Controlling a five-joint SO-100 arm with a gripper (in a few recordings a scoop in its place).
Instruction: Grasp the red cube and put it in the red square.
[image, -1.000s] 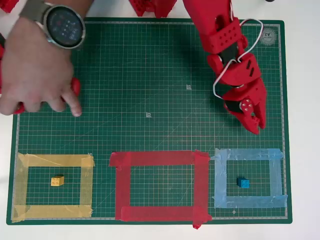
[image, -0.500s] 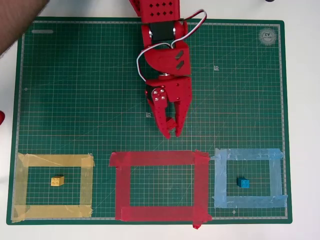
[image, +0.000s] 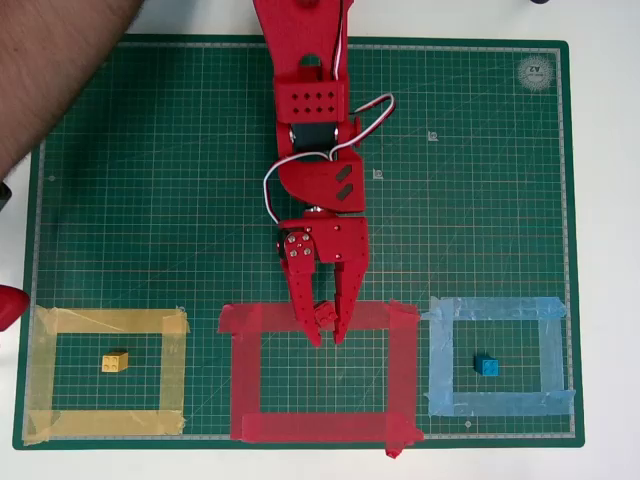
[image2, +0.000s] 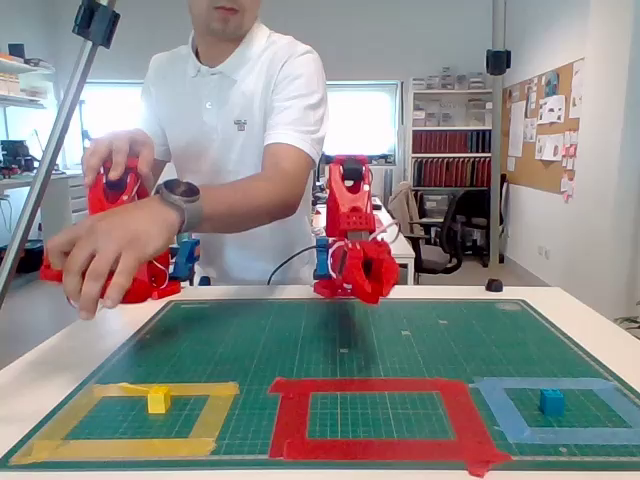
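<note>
We're watching the fingers clenching the red cube over the red square's top strip; releasing here, it's risking landing on tape, not inside.

A: Where does the overhead view sit?
B: Straight above the mat, looking down, the arm's base at the picture's top and the red square near the bottom.
A: And the fixed view?
B: Low, at the mat's front edge, facing level towards the person behind the table.
A: What do they share?
B: The mat, all three tape outlines, and the arm
</note>
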